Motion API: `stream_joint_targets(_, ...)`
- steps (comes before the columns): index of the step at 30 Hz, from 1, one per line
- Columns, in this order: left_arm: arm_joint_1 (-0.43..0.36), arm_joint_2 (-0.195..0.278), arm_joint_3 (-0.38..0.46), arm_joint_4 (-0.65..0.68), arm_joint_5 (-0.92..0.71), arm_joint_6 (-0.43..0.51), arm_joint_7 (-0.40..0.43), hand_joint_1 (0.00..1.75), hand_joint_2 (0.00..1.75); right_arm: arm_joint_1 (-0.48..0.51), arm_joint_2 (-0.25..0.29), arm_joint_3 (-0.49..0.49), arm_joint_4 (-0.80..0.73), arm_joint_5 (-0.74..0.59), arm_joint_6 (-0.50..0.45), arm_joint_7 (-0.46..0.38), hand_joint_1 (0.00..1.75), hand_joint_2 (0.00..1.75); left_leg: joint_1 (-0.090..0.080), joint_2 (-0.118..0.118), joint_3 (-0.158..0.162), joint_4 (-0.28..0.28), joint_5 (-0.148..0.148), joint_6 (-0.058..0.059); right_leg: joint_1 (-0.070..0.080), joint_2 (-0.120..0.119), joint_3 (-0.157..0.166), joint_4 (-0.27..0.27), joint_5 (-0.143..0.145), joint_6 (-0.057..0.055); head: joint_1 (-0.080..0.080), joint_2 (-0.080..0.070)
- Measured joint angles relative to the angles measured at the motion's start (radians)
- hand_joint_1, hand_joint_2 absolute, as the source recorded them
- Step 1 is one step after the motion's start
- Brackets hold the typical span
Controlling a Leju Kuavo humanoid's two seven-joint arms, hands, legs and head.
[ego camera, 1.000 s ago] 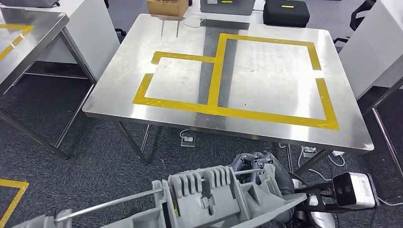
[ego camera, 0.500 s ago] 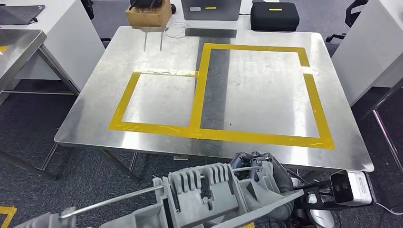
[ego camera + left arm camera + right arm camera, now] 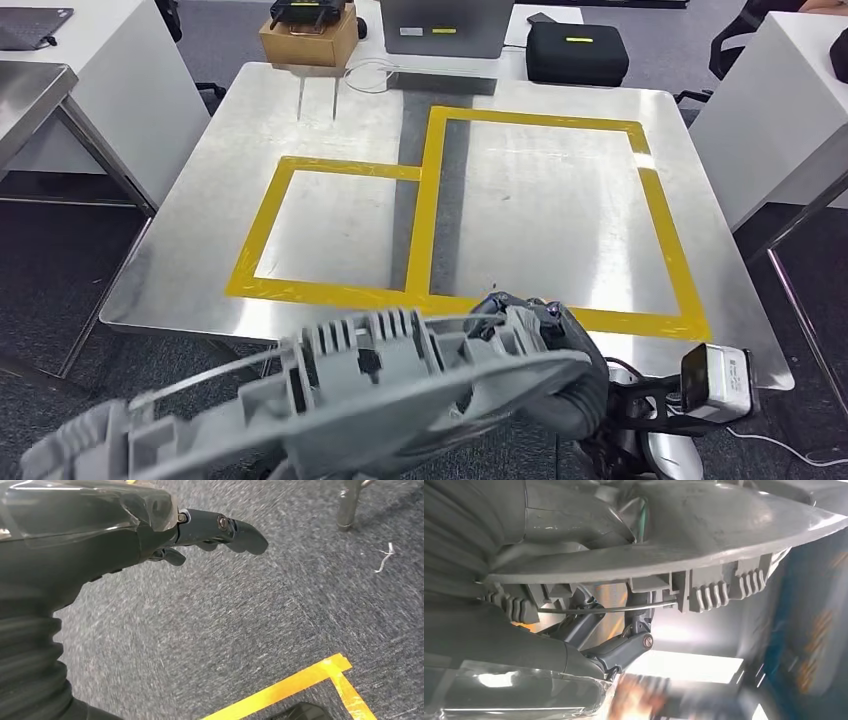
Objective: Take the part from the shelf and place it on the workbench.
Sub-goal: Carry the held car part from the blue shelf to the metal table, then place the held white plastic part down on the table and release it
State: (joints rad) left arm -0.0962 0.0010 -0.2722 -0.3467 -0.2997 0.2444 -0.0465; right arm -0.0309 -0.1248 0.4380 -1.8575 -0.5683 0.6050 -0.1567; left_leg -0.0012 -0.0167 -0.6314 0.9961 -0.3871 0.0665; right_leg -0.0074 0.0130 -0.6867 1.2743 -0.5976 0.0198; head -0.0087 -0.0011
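Observation:
The part (image 3: 350, 385) is a long grey plastic moulding with ribs and a thin metal rod, lying across the bottom of the head view. My right hand (image 3: 545, 350) grips its right end, just at the front edge of the steel workbench (image 3: 200, 270), which carries yellow tape rectangles (image 3: 420, 230). In the right wrist view the part (image 3: 704, 540) sits close, with the dark fingers (image 3: 624, 650) beneath it. My left hand (image 3: 150, 530) hangs over grey carpet, its fingers (image 3: 230, 530) stretched out and holding nothing.
At the workbench's far edge stand a cardboard box (image 3: 307, 35), a laptop (image 3: 443, 25) and a black case (image 3: 577, 52). White tables flank it at left (image 3: 120, 70) and right (image 3: 770, 110). Yellow floor tape (image 3: 280, 692) lies under the left hand.
The whole view has shifted as the camera came closer to the workbench. The part has risen and tilted, and its right end with my right hand now overlaps the bench's front edge.

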Motion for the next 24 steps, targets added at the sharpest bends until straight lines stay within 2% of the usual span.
stream_joint_targets(1, 0.003, 0.0, 0.001, 0.0, 0.008, 0.005, -0.004, 0.0, 1.75, -0.003, 0.0, -0.011, 0.004, 0.053, -0.05, -0.003, 1.75, 1.75, -0.001, -0.001, 0.001, 0.0, -0.003, 0.0, -0.001, 0.0, -0.018, 0.017, 0.002, 0.006, 0.0, 0.0)
stream_joint_targets(2, 0.006, -0.001, 0.002, 0.0, 0.015, 0.01, -0.007, 0.0, 1.75, -0.009, 0.0, -0.023, 0.01, 0.118, -0.104, -0.01, 1.75, 1.75, -0.001, -0.003, 0.002, 0.001, -0.005, -0.001, -0.001, -0.001, -0.014, -0.009, 0.022, 0.015, 0.0, 0.0)
stream_joint_targets(3, 0.008, -0.002, 0.004, 0.0, 0.021, 0.016, -0.011, 0.0, 1.75, -0.019, -0.001, -0.037, 0.018, 0.188, -0.157, -0.018, 1.75, 1.75, -0.001, -0.005, 0.004, 0.003, -0.007, -0.003, -0.002, -0.002, 0.01, -0.073, 0.055, 0.024, 0.0, 0.0)
stream_joint_targets(4, 0.011, -0.003, 0.006, 0.001, 0.026, 0.02, -0.015, 0.0, 1.75, -0.03, -0.002, -0.05, 0.025, 0.249, -0.198, -0.025, 1.75, 1.75, -0.002, -0.007, 0.005, 0.005, -0.01, -0.006, -0.001, -0.002, 0.04, -0.151, 0.091, 0.028, 0.0, 0.0)
stream_joint_targets(5, 0.013, -0.004, 0.008, 0.001, 0.03, 0.023, -0.018, 0.0, 1.75, -0.039, -0.004, -0.061, 0.034, 0.29, -0.223, -0.03, 1.75, 1.75, -0.004, -0.009, 0.005, 0.008, -0.013, -0.01, 0.0, -0.003, 0.069, -0.216, 0.12, 0.026, 0.0, 0.0)
stream_joint_targets(6, 0.015, -0.006, 0.01, 0.001, 0.032, 0.024, -0.019, 0.0, 1.75, -0.047, -0.006, -0.072, 0.042, 0.31, -0.235, -0.032, 1.75, 1.75, -0.006, -0.011, 0.004, 0.01, -0.016, -0.014, 0.002, -0.003, 0.089, -0.259, 0.14, 0.02, 0.0, 0.0)
stream_joint_targets(8, 0.021, -0.007, 0.011, 0.001, 0.035, 0.025, -0.021, 0.0, 1.75, -0.056, -0.008, -0.086, 0.054, 0.321, -0.244, -0.034, 1.75, 1.75, -0.008, -0.014, 0.003, 0.012, -0.018, -0.021, 0.005, -0.003, 0.098, -0.275, 0.152, 0.005, 0.0, 0.0)
stream_joint_targets(10, 0.025, -0.005, 0.012, 0.002, 0.036, 0.026, -0.022, 0.0, 1.75, -0.063, -0.007, -0.093, 0.061, 0.323, -0.246, -0.036, 1.75, 1.75, -0.008, -0.011, -0.001, 0.021, -0.026, -0.029, -0.003, -0.003, 0.101, -0.277, 0.155, -0.004, -0.001, 0.0)
stream_joint_targets(12, 0.026, -0.004, 0.012, 0.002, 0.036, 0.026, -0.023, 0.0, 1.75, -0.065, -0.004, -0.093, 0.066, 0.324, -0.246, -0.036, 1.75, 1.75, -0.004, -0.003, -0.028, 0.084, -0.065, -0.043, -0.011, -0.005, 0.109, -0.28, 0.154, -0.015, -0.003, 0.0)
stream_joint_targets(14, 0.027, -0.005, 0.012, 0.002, 0.036, 0.027, -0.023, 0.0, 1.75, -0.065, -0.002, -0.093, 0.071, 0.325, -0.245, -0.036, 1.75, 1.75, 0.004, 0.006, -0.09, 0.216, -0.126, -0.056, -0.011, -0.007, 0.113, -0.28, 0.151, -0.022, -0.005, 0.0)
stream_joint_targets(15, 0.028, -0.005, 0.012, 0.002, 0.036, 0.027, -0.023, 0.0, 1.75, -0.065, -0.001, -0.093, 0.074, 0.325, -0.245, -0.036, 1.75, 1.75, 0.008, 0.009, -0.12, 0.276, -0.146, -0.061, -0.01, -0.007, 0.114, -0.28, 0.15, -0.022, -0.005, 0.0)
stream_joint_targets(16, 0.029, -0.005, 0.012, 0.003, 0.036, 0.027, -0.023, 0.0, 1.75, -0.065, -0.001, -0.093, 0.076, 0.325, -0.245, -0.036, 1.75, 1.75, 0.01, 0.011, -0.138, 0.306, -0.149, -0.064, -0.01, -0.007, 0.115, -0.28, 0.149, -0.023, -0.005, 0.0)
stream_joint_targets(17, 0.03, -0.005, 0.012, 0.003, 0.036, 0.027, -0.023, 0.0, 1.75, -0.065, -0.001, -0.093, 0.079, 0.325, -0.245, -0.036, 1.75, 1.75, 0.012, 0.013, -0.134, 0.294, -0.132, -0.064, -0.011, -0.006, 0.116, -0.28, 0.148, -0.023, -0.005, 0.0)
stream_joint_targets(18, 0.03, -0.005, 0.012, 0.003, 0.036, 0.027, -0.023, 0.0, 1.75, -0.065, -0.001, -0.093, 0.08, 0.325, -0.245, -0.036, 1.75, 1.75, 0.013, 0.014, -0.11, 0.242, -0.1, -0.063, -0.011, -0.006, 0.119, -0.28, 0.147, -0.023, -0.005, 0.0)
stream_joint_targets(19, 0.03, -0.005, 0.012, 0.003, 0.036, 0.027, -0.023, 0.0, 1.75, -0.066, -0.001, -0.093, 0.081, 0.325, -0.245, -0.036, 1.75, 1.75, 0.013, 0.015, -0.072, 0.166, -0.063, -0.058, -0.011, -0.005, 0.122, -0.28, 0.145, -0.022, -0.005, 0.0)
stream_joint_targets(20, 0.029, -0.004, 0.012, 0.003, 0.036, 0.027, -0.023, 0.0, 1.75, -0.066, 0.0, -0.094, 0.082, 0.325, -0.245, -0.037, 1.75, 1.75, 0.011, 0.015, -0.034, 0.094, -0.039, -0.052, -0.008, -0.005, 0.124, -0.28, 0.142, -0.019, -0.005, 0.0)
stream_joint_targets(21, 0.029, -0.004, 0.012, 0.003, 0.036, 0.027, -0.023, 0.0, 1.75, -0.066, 0.0, -0.094, 0.082, 0.325, -0.245, -0.037, 1.75, 1.75, 0.008, 0.015, -0.008, 0.044, -0.026, -0.046, -0.006, -0.004, 0.125, -0.28, 0.14, -0.016, -0.005, 0.0)
stream_joint_targets(22, 0.029, -0.003, 0.012, 0.003, 0.036, 0.027, -0.024, 0.0, 1.75, -0.067, 0.001, -0.093, 0.083, 0.325, -0.245, -0.037, 1.75, 1.75, 0.004, 0.015, 0.006, 0.018, -0.025, -0.041, -0.005, -0.004, 0.125, -0.28, 0.138, -0.012, -0.004, 0.0)
stream_joint_targets(24, 0.029, -0.002, 0.013, 0.003, 0.036, 0.028, -0.024, 0.0, 1.75, -0.069, 0.002, -0.094, 0.085, 0.341, -0.254, -0.039, 1.75, 1.75, 0.0, 0.015, 0.012, 0.01, -0.03, -0.032, -0.003, -0.005, 0.126, -0.284, 0.137, -0.001, -0.005, 0.0)
